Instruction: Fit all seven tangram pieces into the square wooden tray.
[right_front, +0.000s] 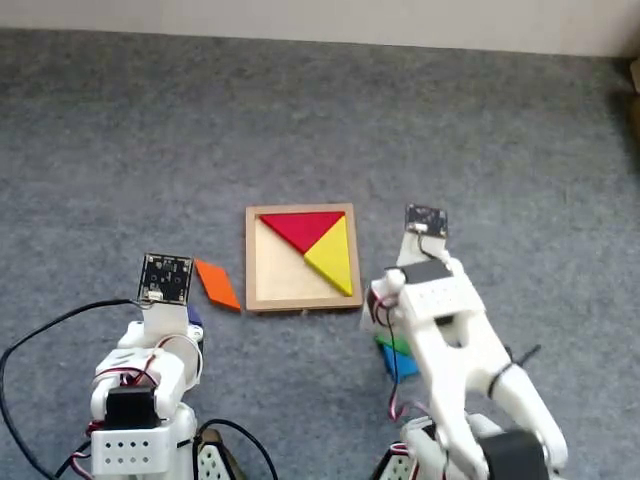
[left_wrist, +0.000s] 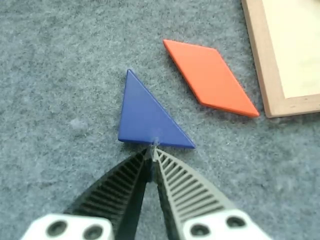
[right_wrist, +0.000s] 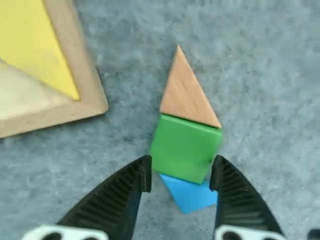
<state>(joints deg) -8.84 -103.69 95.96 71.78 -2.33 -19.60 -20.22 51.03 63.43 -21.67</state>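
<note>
While left gripper sits pinched together, blue triangle at its tips, right gripper gapes around green square, likely pre-grasp.

Lower right of centre in the high view, the right arm covers most of the green square and the light blue piece. The left wrist view's upper right edge cuts off the tray.

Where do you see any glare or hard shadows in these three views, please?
High view: even light, no glare on the wooden tray, no hard shadows. Left wrist view: the orange parallelogram casts only a thin shadow along one edge. Right wrist view: the green square is evenly lit, no hot spot.
</note>
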